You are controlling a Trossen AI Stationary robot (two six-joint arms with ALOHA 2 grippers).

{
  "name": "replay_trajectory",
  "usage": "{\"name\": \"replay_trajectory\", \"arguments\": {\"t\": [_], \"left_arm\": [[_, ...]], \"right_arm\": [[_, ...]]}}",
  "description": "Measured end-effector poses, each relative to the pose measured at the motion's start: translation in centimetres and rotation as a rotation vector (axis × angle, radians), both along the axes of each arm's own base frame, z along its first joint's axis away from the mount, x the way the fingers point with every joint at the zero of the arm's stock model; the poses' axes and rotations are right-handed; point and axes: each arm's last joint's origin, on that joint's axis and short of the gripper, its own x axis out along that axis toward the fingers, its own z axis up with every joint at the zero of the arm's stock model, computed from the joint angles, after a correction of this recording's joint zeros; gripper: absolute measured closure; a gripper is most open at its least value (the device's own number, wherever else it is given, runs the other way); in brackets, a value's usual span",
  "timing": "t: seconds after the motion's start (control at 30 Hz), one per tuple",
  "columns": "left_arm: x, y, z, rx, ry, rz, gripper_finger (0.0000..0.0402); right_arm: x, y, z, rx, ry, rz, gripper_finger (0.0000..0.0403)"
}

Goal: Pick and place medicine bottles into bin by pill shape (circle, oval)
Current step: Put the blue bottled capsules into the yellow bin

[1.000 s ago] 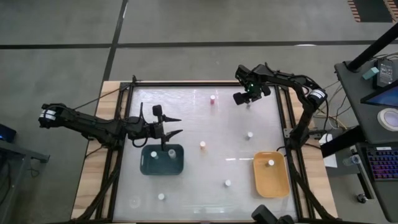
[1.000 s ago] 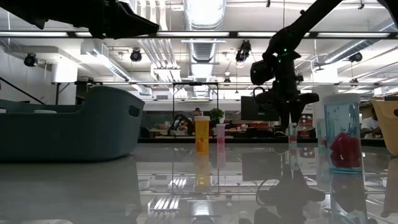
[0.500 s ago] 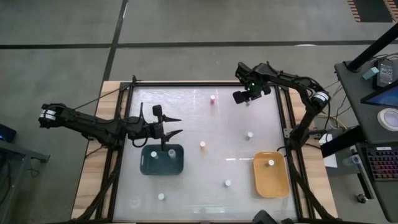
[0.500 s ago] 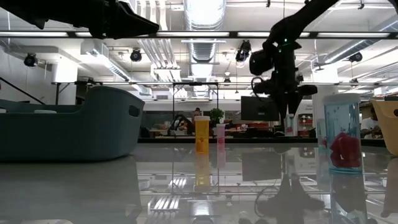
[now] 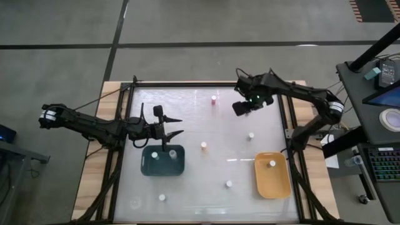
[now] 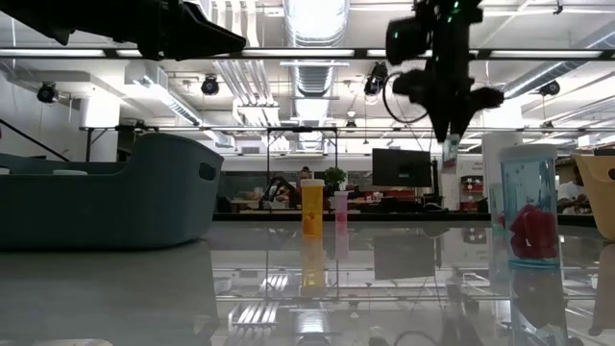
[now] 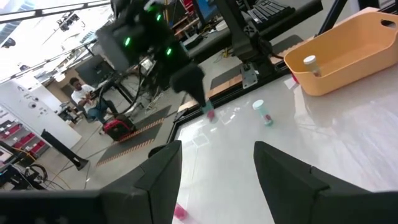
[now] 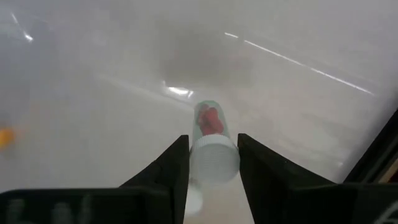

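The right gripper [image 8: 213,163] is clamped on a bottle [image 8: 213,149] by its white cap, holding it clear above the desk [image 5: 237,156], likely for carrying to a bin. The clear body hangs below the fingers, showing red pills. The left gripper [image 5: 177,125] waits half open just over the teal bin [image 5: 147,166]; the yellow bin [image 5: 261,181] lies well apart from the right gripper.

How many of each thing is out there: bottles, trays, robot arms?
Bottles: 9 (5 on the table, 3 in trays, 1 in the right gripper)
Trays: 2 (teal, yellow)
Arms: 2 (left, right)
Total: 13
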Motion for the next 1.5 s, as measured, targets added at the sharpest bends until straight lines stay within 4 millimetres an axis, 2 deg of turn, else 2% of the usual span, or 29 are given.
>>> {"name": "replay_trajectory", "arguments": {"t": [0.3, 0.5, 0.83, 1.03, 1.37, 1.5], "left_arm": [[0.0, 0.0, 0.0, 0.000, 0.000, 0.000, 0.0217], [0.0, 0.0, 0.0, 0.000, 0.000, 0.000, 0.0217], [0.0, 0.0, 0.0, 0.000, 0.000, 0.000, 0.0217], [0.0, 0.0, 0.0, 0.000, 0.000, 0.000, 0.0217], [0.0, 0.0, -0.1, 0.000, 0.003, 0.000, 0.0217], [0.0, 0.0, -0.1, 0.000, 0.003, 0.000, 0.0217]], "right_arm": [[-0.4, 6.9, 3.0, 0.031, -0.094, 0.000, 0.0290], [-0.9, 10.6, 4.1, 0.086, -0.141, -0.010, 0.0289], [-0.7, 14.7, 3.8, 0.139, -0.108, -0.007, 0.0290], [-0.8, 17.7, 3.5, 0.236, -0.063, 0.087, 0.0290], [-3.1, 23.5, 3.3, 0.304, 0.036, 0.290, 0.0289], [-4.3, 25.3, 3.2, 0.266, 0.041, 0.464, 0.0290]]}}
